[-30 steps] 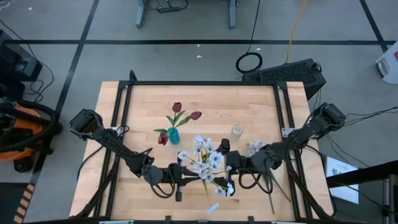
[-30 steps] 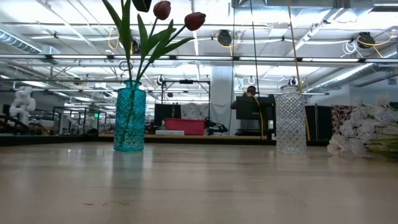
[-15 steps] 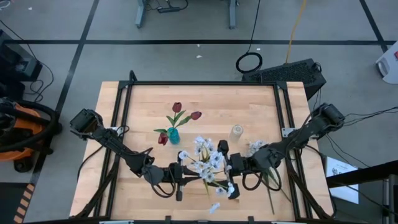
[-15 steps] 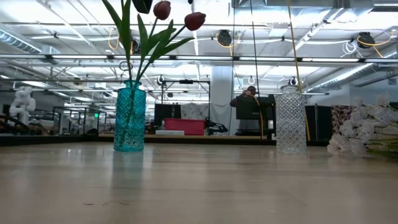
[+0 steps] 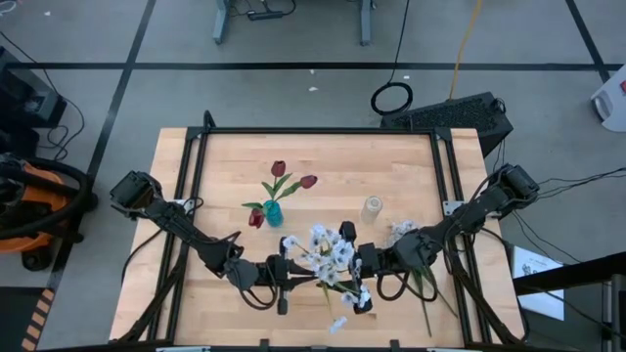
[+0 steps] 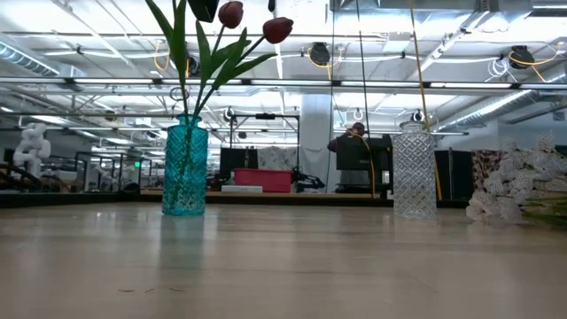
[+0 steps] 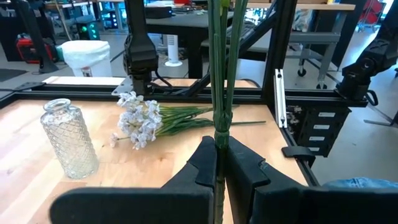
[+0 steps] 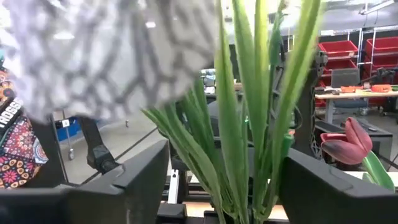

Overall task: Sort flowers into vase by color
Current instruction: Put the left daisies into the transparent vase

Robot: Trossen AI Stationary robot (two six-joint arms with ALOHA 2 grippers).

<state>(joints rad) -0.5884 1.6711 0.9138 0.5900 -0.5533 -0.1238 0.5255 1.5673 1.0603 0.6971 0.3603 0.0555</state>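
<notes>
near the table's front, left claw (image 7: 219, 163) pinches a white flower's stem (image 7: 219, 81); right claw (image 8: 224, 180) spread; no writing legible.

Grey concrete floor (image 5: 293, 93) around light wooden table top (image 5: 391, 166), dark seam lines crossing it. Black cable loop (image 5: 392, 97) on floor beyond table. Orange-and-black machine (image 5: 24, 210) at left edge. Low view: open workshop hall, exposed ceiling beams and pipes (image 6: 292, 84), strip lights, red bin (image 6: 263, 180) on far bench, seated person (image 6: 356, 151) facing away. Red storage crates (image 8: 364, 53) on shelving.
</notes>
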